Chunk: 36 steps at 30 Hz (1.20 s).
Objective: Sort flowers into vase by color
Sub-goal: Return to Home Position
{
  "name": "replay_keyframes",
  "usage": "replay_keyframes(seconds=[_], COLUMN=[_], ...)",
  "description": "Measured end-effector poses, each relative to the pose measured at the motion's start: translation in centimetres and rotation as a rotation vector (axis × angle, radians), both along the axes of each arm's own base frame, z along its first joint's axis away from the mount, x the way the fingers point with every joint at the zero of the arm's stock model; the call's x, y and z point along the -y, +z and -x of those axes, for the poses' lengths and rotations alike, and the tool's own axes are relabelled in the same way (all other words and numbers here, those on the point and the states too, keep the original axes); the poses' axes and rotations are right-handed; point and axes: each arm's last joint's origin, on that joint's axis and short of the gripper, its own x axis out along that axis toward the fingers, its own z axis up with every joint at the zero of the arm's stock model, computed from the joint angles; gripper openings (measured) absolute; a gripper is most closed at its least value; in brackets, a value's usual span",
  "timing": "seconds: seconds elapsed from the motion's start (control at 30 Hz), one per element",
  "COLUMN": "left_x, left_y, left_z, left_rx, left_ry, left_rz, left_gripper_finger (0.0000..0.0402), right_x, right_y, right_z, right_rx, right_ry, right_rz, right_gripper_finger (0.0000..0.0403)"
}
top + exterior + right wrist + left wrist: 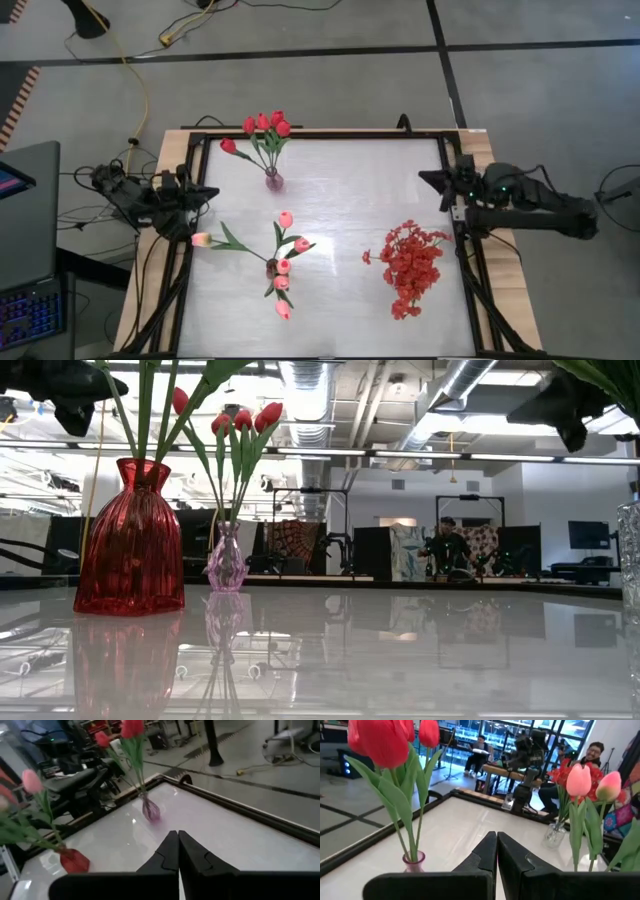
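Red tulips (265, 126) stand with their stems in a small purple vase (273, 181) at the far middle of the table. Pink tulips (284, 262) stand in a red ribbed vase (130, 540) in the middle, and one bloom (201, 239) leans toward the table's left edge. A spray of small red blossoms (410, 262) stands in a clear vase (554, 836) at the right. My left gripper (207, 192) is shut and empty at the table's left edge. My right gripper (428, 180) is shut and empty at the right edge. Both are apart from the flowers.
A black frame (320, 134) runs round the glossy white table top. Bare table lies between the vases and toward the near edge. People (590, 755) and equipment show in the room beyond the table. A laptop (25, 250) stands off the table's left side.
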Motion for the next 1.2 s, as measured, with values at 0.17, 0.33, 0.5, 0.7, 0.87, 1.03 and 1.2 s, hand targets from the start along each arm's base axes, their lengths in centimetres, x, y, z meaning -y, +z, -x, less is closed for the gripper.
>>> replay_keyframes(seconds=[0.17, 0.33, 0.5, 0.7, 0.87, 1.03, 1.2], left_x=[0.6, 0.8, 1.1, 1.1, 0.9, 0.9, 1.0], left_y=[-1.1, -1.5, -2.4, -4.3, -5.1, -5.9, -8.1], left_z=[-0.9, -1.3, -2.2, -3.5, -3.9, -4.3, -4.8], left_rx=[0.014, 0.044, 0.071, 0.094, 0.065, 0.049, -0.013], left_ry=[-0.005, 0.012, 0.004, -0.038, -0.089, -0.105, -0.105], left_rz=[0.018, 0.034, 0.051, 0.077, 0.090, 0.100, 0.118], left_gripper_finger=[0.0000, 0.0000, 0.0000, 0.0000, 0.0000, 0.0000, 0.0000], right_x=[-0.1, -0.2, -0.2, -0.3, -0.3, -0.2, -0.2], right_y=[-2.3, -4.0, -3.9, -3.7, -5.2, -8.0, -8.1], right_z=[1.1, 1.7, 1.8, 1.6, 0.7, -0.5, -0.6], right_rx=[0.026, 0.054, 0.097, 0.108, 0.111, 0.080, 0.094], right_ry=[-0.008, 0.006, 0.010, 0.022, 0.084, 0.123, 0.124], right_rz=[0.026, 0.048, 0.085, 0.109, 0.114, 0.076, 0.091], right_gripper_finger=[0.0016, 0.0016, 0.0016, 0.0016, 0.0016, 0.0016, 0.0016])
